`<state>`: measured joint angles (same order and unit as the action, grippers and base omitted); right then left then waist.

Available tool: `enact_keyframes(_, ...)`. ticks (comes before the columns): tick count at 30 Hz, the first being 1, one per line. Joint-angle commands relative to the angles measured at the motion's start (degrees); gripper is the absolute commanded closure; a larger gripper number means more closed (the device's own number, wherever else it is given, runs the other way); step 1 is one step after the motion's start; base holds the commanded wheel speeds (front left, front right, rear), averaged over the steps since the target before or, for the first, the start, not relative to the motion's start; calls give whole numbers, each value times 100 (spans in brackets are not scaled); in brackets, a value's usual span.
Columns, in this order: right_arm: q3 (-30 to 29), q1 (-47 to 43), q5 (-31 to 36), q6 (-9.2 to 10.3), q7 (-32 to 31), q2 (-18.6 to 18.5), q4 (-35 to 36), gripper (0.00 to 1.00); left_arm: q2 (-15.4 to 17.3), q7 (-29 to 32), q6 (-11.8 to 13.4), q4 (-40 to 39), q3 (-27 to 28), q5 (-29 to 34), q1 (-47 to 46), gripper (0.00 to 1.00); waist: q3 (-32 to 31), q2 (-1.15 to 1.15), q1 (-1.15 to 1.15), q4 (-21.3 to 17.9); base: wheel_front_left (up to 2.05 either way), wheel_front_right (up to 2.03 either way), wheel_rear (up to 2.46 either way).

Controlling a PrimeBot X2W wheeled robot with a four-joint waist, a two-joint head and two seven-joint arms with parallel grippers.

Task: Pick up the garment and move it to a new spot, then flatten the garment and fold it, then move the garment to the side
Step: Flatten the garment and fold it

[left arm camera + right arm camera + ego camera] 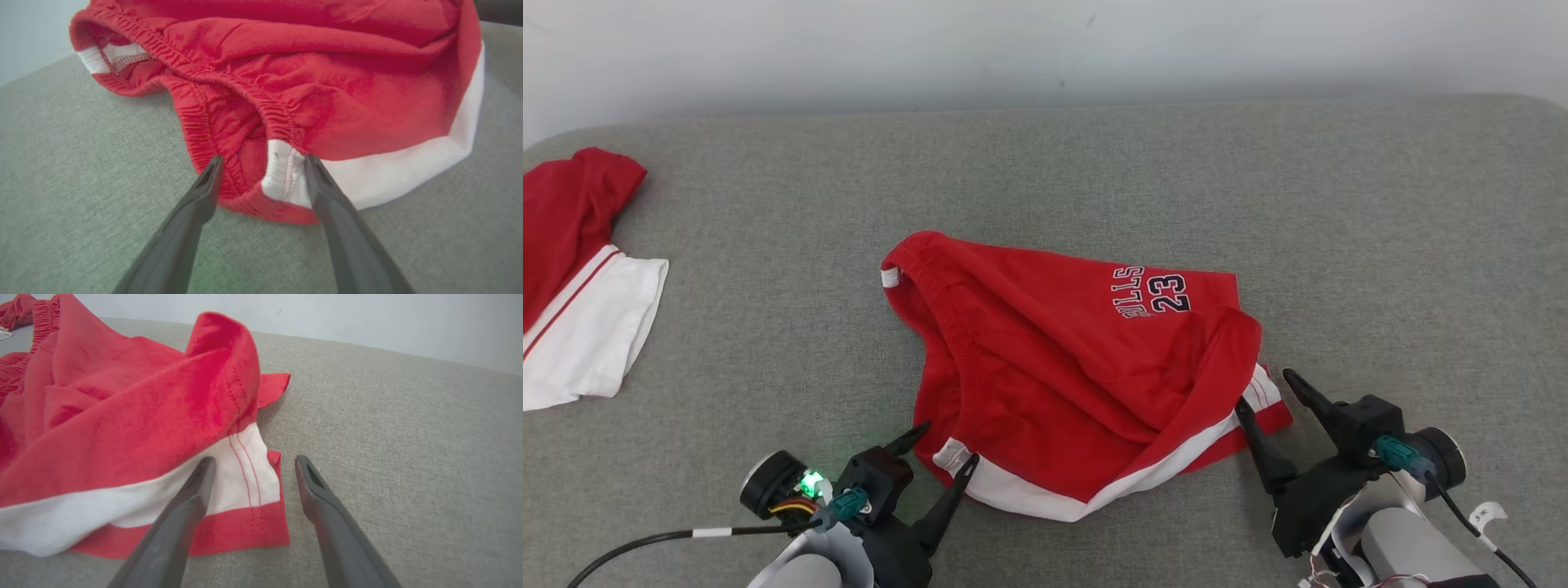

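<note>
Left claw [947, 443] wide open, nothing held, tips straddling the near waistband corner of the red shorts [1062, 367], right at the white seam patch. Right claw [1264, 388] also wide and empty: one finger over the white hem stripe, the other over bare worktop [1339, 204] just beside the near leg corner. Shorts lie mid-worktop, crumpled, long axis left-right (waistband left, leg hems right), just ahead of both claws. Each arm is nearest its own end. Both arms come in low from the near edge, fingers pointing away and angled slightly inward. Likely next: close on both corners. Second red-white garment [572, 269] lies far left, well apart.
</note>
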<state>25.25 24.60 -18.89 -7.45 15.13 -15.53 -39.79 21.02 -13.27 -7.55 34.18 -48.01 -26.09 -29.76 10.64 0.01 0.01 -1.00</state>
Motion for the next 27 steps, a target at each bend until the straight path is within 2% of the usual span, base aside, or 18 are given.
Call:
enact_keyframes(1, 33, 32, -65, -7, 3, -1, -44, 0, 13, -5, 12, 21, -25, -73, -48, 1, 31, -1, -1, 29, 0, 0, 0)
enact_keyframes(2, 113, 73, -113, -8, 3, 11, -134, 0, 8, -13, 13, 47, -60, -121, -57, 16, 41, -1, -1, 43, 0, 0, 0)
enact_keyframes(3, 172, 144, -142, -8, 3, -3, -168, 53, 2, -21, 13, 62, -104, -167, -74, 62, 56, -1, -1, 62, 0, 0, 0)
enact_keyframes(4, 214, 208, -178, -8, 3, -22, -194, 69, -5, -36, 13, 76, -129, -225, -96, 89, 67, -1, -1, 76, 0, 0, 0)
enact_keyframes(5, 267, 219, -226, -8, 3, -34, -246, 100, -12, -45, 13, 90, -146, -273, -105, 100, 68, -1, -1, 88, 0, 0, 0)
enact_keyframes(12, 85, -108, -350, -7, 2, -165, 182, 100, -120, -187, 87, -81, 130, -528, 225, 100, -104, -1, -1, 110, 0, 0, 0)
enact_keyframes(20, -499, -1169, -308, -7, 3, -348, 1215, 100, -205, -194, 305, -1081, 919, -508, 1063, 100, -417, -1, -1, 89, 0, 0, 0)
enact_keyframes(27, -991, -1754, -372, -7, 3, -227, 1505, 100, -348, -195, 402, -1266, 1403, -407, 1640, 100, -481, -1, -1, 5, 0, 0, 0)
